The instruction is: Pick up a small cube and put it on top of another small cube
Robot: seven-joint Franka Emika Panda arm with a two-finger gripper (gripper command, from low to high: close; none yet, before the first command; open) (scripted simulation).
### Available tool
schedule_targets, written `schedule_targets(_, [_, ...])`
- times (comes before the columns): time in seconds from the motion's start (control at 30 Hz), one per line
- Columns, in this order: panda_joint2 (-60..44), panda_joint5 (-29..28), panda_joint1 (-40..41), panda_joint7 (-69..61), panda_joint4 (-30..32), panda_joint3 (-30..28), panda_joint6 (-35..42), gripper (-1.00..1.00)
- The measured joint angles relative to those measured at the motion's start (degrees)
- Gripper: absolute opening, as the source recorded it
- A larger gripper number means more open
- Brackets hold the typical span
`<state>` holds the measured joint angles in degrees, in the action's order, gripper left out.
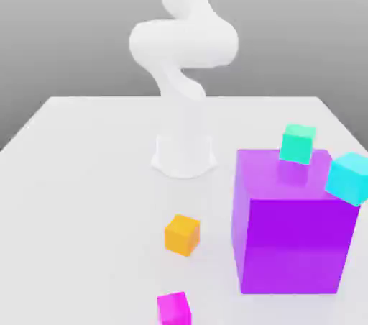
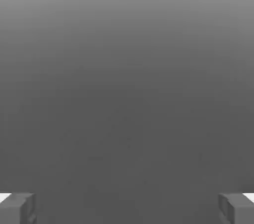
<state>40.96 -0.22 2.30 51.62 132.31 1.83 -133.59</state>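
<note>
Gripper [image 2: 127,209] wide apart, nothing between fingers. Cubes probably well below it; sideways bearing cannot be told. Single arm, so no choice of hand. Likely candidates: orange cube [image 1: 182,235] on table [image 1: 86,208], exterior view's left of purple block [image 1: 295,244]; magenta cube [image 1: 174,309] nearer camera. Orange one sits corner-on to camera; cube, so no long axis.

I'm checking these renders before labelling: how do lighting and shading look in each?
Exterior view: table and robot arm nearly blend, both bright white; purple box has a lighter top. Hand view: grey background, darker towards the gripper.
</note>
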Motion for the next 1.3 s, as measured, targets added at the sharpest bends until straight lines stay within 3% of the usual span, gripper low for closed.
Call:
schedule_targets(0.57, [-33.27, -6.04, 12.51, 42.79, 3.59, 10.93, -12.15, 0.00])
schedule_targets(0.93, [-54.40, -7.99, 11.48, 68.84, 5.96, 9.07, -20.12, 0.00])
schedule_targets(1.13, [-66.48, -9.86, 8.52, 74.44, 4.45, 5.53, -28.31, 0.00])
schedule_targets(1.17, [-67.68, -10.19, 8.11, 74.72, 4.20, 5.04, -29.24, -1.00])
schedule_targets(1.3, [-67.68, -10.20, 8.11, 74.72, 4.20, 5.05, -29.33, -1.00])
